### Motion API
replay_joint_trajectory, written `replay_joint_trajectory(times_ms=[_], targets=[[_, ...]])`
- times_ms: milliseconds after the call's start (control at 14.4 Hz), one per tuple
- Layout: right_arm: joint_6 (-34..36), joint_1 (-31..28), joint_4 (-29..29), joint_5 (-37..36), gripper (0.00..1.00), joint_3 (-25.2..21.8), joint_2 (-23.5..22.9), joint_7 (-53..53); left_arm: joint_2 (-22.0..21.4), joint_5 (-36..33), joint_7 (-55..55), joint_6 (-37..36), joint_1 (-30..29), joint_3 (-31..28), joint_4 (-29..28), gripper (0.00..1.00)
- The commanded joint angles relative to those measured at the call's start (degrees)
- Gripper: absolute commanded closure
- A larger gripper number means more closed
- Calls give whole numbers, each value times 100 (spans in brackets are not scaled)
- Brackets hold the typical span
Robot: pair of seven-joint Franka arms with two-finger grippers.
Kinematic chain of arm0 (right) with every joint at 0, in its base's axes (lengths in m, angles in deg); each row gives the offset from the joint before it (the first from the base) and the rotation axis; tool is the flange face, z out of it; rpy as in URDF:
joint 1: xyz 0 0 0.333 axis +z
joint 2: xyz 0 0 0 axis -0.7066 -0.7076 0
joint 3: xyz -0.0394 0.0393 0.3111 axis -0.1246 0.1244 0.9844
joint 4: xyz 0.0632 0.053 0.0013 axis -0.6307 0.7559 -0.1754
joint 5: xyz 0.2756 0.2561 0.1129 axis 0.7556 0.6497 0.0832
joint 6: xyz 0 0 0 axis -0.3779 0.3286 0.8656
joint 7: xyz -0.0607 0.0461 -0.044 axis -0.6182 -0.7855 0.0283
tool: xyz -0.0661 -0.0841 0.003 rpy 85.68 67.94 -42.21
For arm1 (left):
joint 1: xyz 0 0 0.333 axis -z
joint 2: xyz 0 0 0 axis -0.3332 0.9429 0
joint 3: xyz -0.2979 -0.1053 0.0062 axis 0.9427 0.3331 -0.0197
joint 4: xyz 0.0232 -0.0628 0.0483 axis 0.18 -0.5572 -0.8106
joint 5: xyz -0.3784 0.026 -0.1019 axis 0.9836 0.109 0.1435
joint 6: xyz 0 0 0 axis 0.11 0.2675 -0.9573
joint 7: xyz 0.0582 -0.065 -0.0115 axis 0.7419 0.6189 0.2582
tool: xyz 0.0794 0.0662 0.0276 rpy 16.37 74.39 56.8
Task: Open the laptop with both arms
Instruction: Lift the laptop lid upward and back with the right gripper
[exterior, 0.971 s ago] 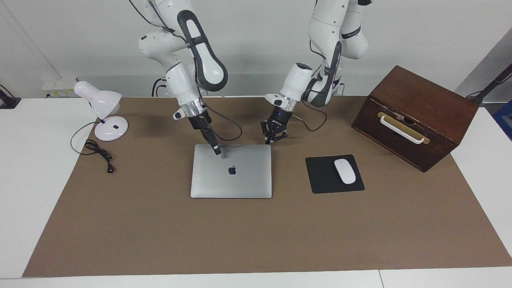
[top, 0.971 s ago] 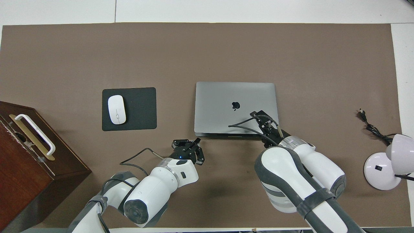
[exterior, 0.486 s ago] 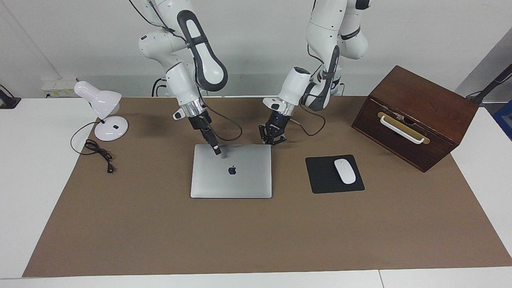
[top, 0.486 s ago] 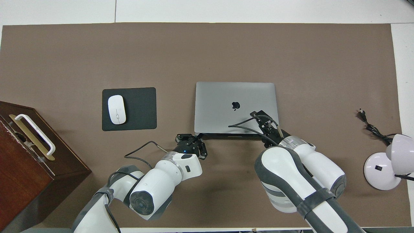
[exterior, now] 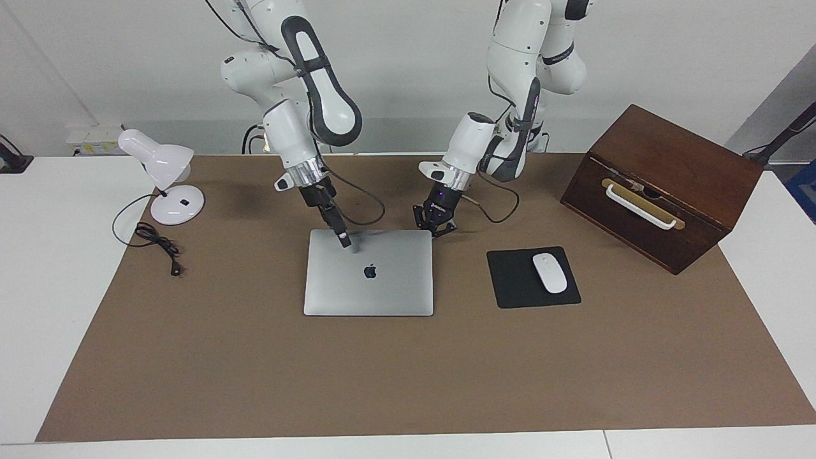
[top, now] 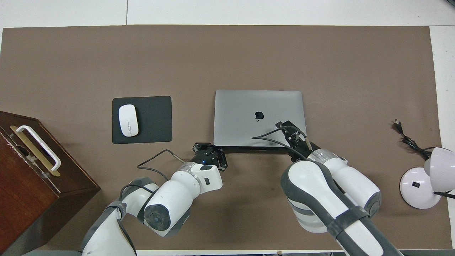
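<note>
I see the laptop (exterior: 368,273) lying closed and flat on the brown mat (exterior: 408,370), about midway between the two arms' ends of the table, its lid with the dark logo facing up.

My left gripper (exterior: 435,228) is down at the laptop's corner nearest the robots, toward the left arm's end. Its fingertips are drawn together, pinched shut, with the outer links splayed out to the sides. It sits right at the laptop's edge, and in the overhead view (top: 213,152) the tips lie just against that corner; I cannot tell whether they actually touch the edge or sit a hair off it. Nothing is held between them.

My right gripper (exterior: 345,240) comes down slantwise over the lid, its tip hovering above the silver surface close to the edge nearest the robots, toward the right arm's end. From above (top: 281,125) its cable loops across the lid beside it. I cannot tell whether its fingers stand open or shut; they read as one narrow dark tip.

Beside the laptop, toward the left arm's end, a white mouse (exterior: 549,272) rests on a black mouse pad (exterior: 512,280); further that way stands a wooden box (exterior: 669,185). A white desk lamp (exterior: 167,182) stands at the right arm's end.
</note>
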Motion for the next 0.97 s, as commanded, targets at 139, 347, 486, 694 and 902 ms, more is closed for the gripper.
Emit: replay_joint_trajectory(times_ms=[139,347,486,694,902], targets=[[67,-190,-447,152,0,21,-220,-361,167,96,175,102,75,-100,73,100],[58,-208,-877,152,0,21,-387,-361,167,96,192,102,75,-117,47,100],[58,-216,-1193,152,0,21,-519,-370,167,96,192,102,75,-117,47,100],[58,-225,-1650,143,0,12,-660,-396,167,96,184,102,66,-117,29,100],[58,-339,-2002,90,0,12,-765,-414,167,96,192,102,66,-117,29,100]])
